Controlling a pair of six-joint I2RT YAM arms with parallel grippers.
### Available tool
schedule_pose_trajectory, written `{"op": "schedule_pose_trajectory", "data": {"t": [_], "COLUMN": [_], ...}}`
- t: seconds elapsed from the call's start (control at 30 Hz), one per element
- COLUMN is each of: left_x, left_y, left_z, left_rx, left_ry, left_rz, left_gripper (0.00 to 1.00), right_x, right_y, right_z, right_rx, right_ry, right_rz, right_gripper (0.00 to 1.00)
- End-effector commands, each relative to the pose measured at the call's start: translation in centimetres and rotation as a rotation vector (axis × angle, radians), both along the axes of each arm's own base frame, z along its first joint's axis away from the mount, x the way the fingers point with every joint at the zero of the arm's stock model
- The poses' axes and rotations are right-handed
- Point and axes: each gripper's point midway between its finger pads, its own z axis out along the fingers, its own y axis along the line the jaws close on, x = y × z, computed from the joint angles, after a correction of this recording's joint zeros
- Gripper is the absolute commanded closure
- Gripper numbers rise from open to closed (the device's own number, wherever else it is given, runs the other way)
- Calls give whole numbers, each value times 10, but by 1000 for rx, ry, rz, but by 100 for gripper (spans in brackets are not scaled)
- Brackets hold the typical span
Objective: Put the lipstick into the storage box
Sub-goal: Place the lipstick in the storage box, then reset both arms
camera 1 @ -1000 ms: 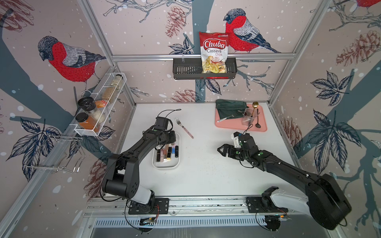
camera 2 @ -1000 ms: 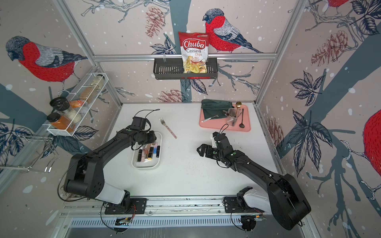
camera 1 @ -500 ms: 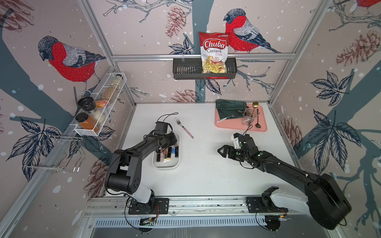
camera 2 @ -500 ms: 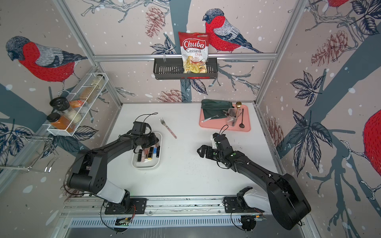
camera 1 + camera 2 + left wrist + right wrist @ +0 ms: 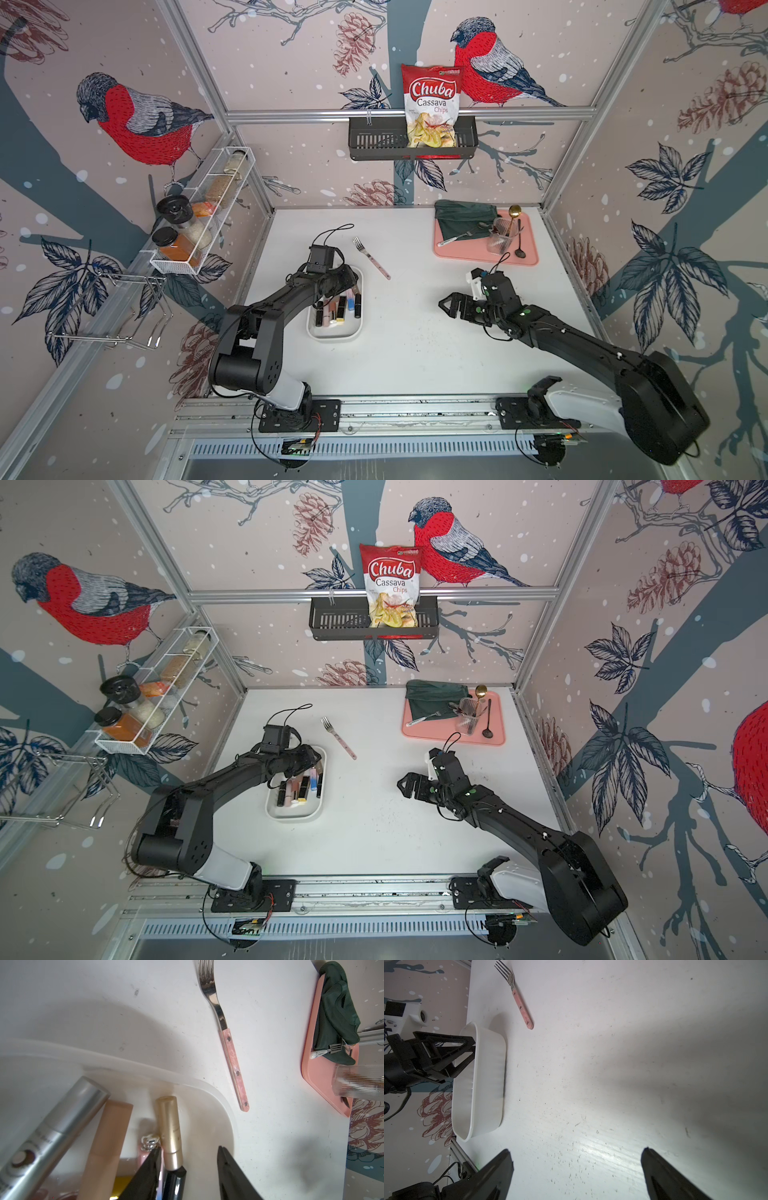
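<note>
The white storage box (image 5: 334, 336) (image 5: 295, 817) stands left of the table's middle and holds several cosmetic tubes. My left gripper (image 5: 188, 1148) (image 5: 351, 278) reaches into its far end with its jaws apart. A gold lipstick lies on the box floor between the fingers, close beside one finger and clear of the other. A silver tube (image 5: 62, 1126) and a peach tube (image 5: 108, 1136) lie next to it. My right gripper (image 5: 576, 1149) (image 5: 444, 305) hovers open over bare table, right of the box (image 5: 488, 1084), holding nothing.
A fork with a pink handle (image 5: 372, 257) (image 5: 232, 1059) lies just beyond the box. A pink tray (image 5: 530, 253) at the back right carries a dark green cloth (image 5: 463, 220), a clear cup and cutlery. A black basket (image 5: 374, 143) with a chips bag hangs on the back wall, and a wire spice rack (image 5: 199, 216) hangs on the left wall.
My left gripper's jaws have opened from shut, letting go of the gold lipstick inside the box. The right arm has not moved.
</note>
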Motion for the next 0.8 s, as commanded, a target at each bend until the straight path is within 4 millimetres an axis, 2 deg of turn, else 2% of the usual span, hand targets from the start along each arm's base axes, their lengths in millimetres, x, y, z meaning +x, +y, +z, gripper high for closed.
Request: {"op": "schedule_pose_trajectory", "data": {"t": [0.0, 0.07, 0.23, 0.37, 0.47, 0.53, 0.6, 0.67, 0.77], "left_x": [4, 3, -8, -21, -32, -40, -47, -54, -63], "left_y": [2, 2, 7, 25, 49, 73, 100, 127, 157], "left_z": [13, 26, 80, 122, 150, 158, 156, 148, 134], "left_rx": [-6, -9, 18, 109, 195, 274, 358, 426, 479], "left_ry": [-50, -85, -246, -369, -452, -471, -451, -399, -339], "left_rz": [-1, -7, -29, -10, 37, 108, 184, 270, 362], "left_gripper": [52, 52, 51, 44, 37, 33, 32, 31, 30], "right_x": [4, 4, 9, 25, 40, 50, 56, 59, 66], "right_y": [3, 2, 1, -14, -31, -48, -63, -76, -111], "right_z": [10, 13, 33, 57, 81, 95, 107, 120, 135], "right_rx": [27, 27, 16, -71, -115, -137, -142, -156, -241], "right_ry": [-29, -40, -121, -234, -321, -382, -439, -517, -646], "right_rz": [-2, -1, 17, -8, -48, -106, -152, -178, -289], "right_gripper": [0, 0, 0, 0, 0, 0, 0, 0, 0]}}
